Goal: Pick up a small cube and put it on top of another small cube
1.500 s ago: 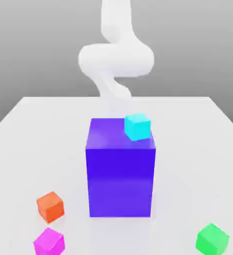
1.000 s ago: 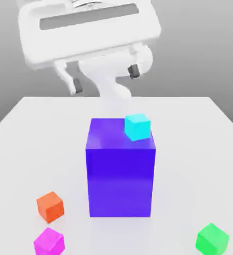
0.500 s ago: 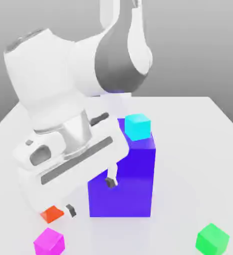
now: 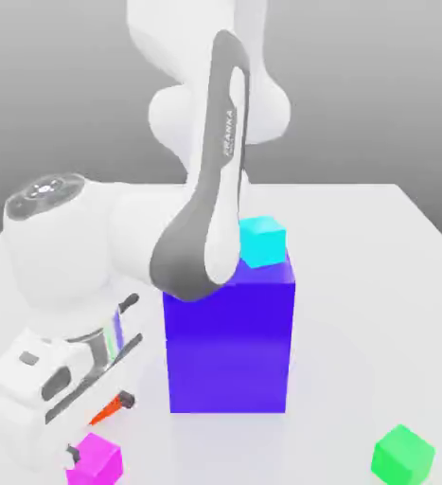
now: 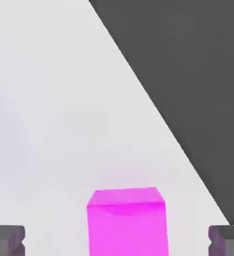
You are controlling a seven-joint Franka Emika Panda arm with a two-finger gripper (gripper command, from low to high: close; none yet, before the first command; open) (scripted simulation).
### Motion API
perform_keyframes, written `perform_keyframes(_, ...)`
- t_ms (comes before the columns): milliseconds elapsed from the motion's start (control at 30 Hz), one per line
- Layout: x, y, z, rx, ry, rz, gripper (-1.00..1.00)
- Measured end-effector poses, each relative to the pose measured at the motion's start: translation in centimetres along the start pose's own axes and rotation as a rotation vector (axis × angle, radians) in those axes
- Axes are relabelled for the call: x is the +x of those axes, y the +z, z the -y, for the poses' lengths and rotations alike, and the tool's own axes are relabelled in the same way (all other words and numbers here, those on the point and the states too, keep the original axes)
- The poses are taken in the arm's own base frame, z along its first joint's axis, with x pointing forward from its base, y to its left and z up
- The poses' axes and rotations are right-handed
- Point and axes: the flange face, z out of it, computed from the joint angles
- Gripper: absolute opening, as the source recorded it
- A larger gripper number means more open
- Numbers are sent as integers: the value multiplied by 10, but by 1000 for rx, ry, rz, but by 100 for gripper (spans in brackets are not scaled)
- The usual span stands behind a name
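At the lower left of the exterior view the gripper [image 4: 97,426] hangs low over the table [image 4: 376,284], its jaws spread wide and holding nothing. The small cube [image 4: 95,460] sits right beneath it at the bottom edge of the frame. In the hand view the small cube [image 5: 127,220] lies between the two dark fingertips [image 5: 7,239], roughly centred, with clear gaps on both sides (nothing touches it yet).

To do this step well, I would bring the hand straight down, keep the cube midway between the fingers, and close only once the pads flank its side faces squarely.

Just behind, a sliver of the orange cube [image 4: 107,410] peeks out from under the hand; it seems close enough to be nudged, though the arm hides most of it. Farther back stands the big blue-violet block [image 4: 229,346] with a cyan cube [image 4: 262,241] on top. The green cube [image 4: 403,453] sits at lower right.
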Motion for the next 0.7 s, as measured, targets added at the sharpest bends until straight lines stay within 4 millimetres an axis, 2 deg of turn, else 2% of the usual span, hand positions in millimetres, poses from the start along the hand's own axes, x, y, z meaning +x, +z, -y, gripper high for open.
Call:
perform_keyframes(100, -1, 37, -2, -7, -8, 2, 0)
perform_keyframes(133, -2, 47, -1, -6, -7, 3, -100)
perform_keyframes(300, -2, 47, -1, -4, -7, 4, -100)
perform_keyframes(333, -2, 52, -1, -4, -7, 4, -100)
perform_keyframes(400, -1, 38, -1, -6, -9, 4, -100)
perform_keyframes(500, -1, 1, -1, -5, -9, 4, -100)
perform_keyframes(533, 3, -7, 7, -2, -25, 6, -100)
perform_keyframes(567, 15, -11, 26, 4, -67, 12, -100)
perform_keyframes(700, 60, -22, 116, 17, -259, 29, -100)
